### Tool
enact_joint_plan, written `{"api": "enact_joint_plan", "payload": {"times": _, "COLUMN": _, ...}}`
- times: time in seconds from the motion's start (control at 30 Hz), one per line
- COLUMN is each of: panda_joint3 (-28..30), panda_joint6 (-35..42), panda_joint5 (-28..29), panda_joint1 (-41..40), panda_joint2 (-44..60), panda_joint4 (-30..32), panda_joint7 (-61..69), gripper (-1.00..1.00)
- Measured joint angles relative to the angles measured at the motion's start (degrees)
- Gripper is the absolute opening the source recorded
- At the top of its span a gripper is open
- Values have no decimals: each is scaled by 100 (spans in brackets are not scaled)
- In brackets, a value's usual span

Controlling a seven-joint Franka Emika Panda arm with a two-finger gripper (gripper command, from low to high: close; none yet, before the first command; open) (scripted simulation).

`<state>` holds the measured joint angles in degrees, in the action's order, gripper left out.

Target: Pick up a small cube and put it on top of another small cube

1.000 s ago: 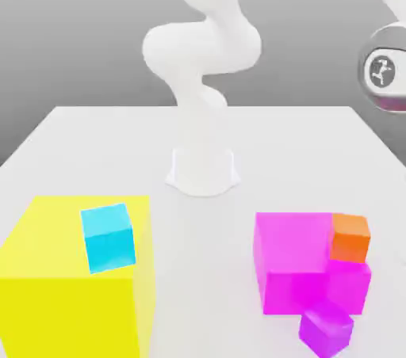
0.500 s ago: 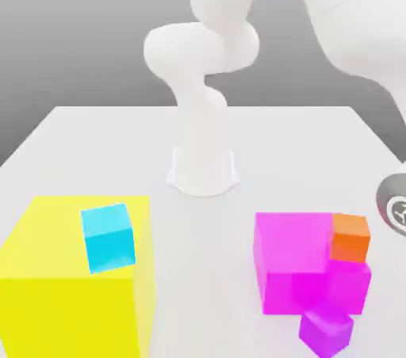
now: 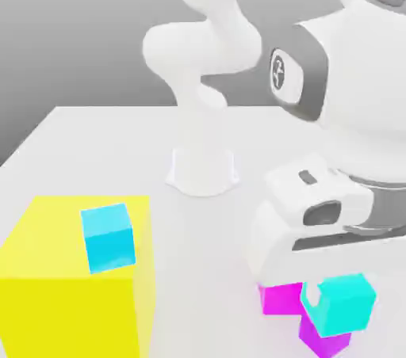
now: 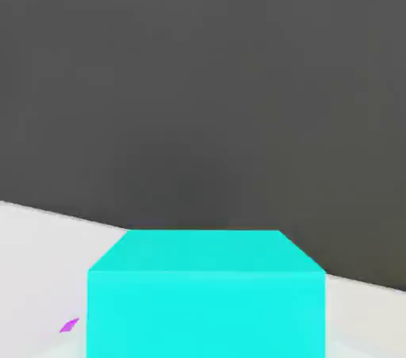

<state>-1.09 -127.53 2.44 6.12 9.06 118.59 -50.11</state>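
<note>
Exterior view: a plain grey backdrop [image 3: 87,24] is seen across the upper part of the frame, shaded from lighter at the top to darker near the surface. Below it, a pale, flat surface [image 3: 198,269] is observed, its straight far edge set above mid-frame and its left edge slanted toward lower left. Lighting is noted as bright. Hand view: a dark grey expanse is recorded beyond the pale surface's slanted edge.

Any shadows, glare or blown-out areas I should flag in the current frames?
Exterior view: flat, bright light, no clear cast shadows beside the yellow block; the robot's base nearly blends into the pale table. Hand view: evenly saturated turquoise cube, with pale, washed-out patches beside its lower sides.
</note>
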Motion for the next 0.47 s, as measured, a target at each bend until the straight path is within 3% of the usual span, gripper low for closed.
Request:
{"api": "enact_joint_plan", "payload": {"times": 0.2, "panda_joint3": 550, "panda_joint6": 1015, "panda_joint5": -195, "panda_joint1": -1355, "panda_joint2": -1328, "panda_joint4": 299, "panda_joint7": -387, "gripper": -100}}
{"api": "enact_joint_plan", "payload": {"times": 0.33, "panda_joint3": 556, "panda_joint6": 398, "panda_joint5": -252, "panda_joint1": -1394, "panda_joint2": -1224, "panda_joint4": 812, "panda_joint7": -420, "gripper": -100}}
{"api": "enact_joint_plan", "payload": {"times": 0.37, "panda_joint3": 566, "panda_joint6": 280, "panda_joint5": -254, "panda_joint1": -1384, "panda_joint2": -1182, "panda_joint4": 888, "panda_joint7": -420, "gripper": 100}}
{"api": "enact_joint_plan", "payload": {"times": 0.47, "panda_joint3": 566, "panda_joint6": 280, "panda_joint5": -254, "panda_joint1": -1384, "panda_joint2": -1182, "panda_joint4": 888, "panda_joint7": -420, "gripper": 100}}
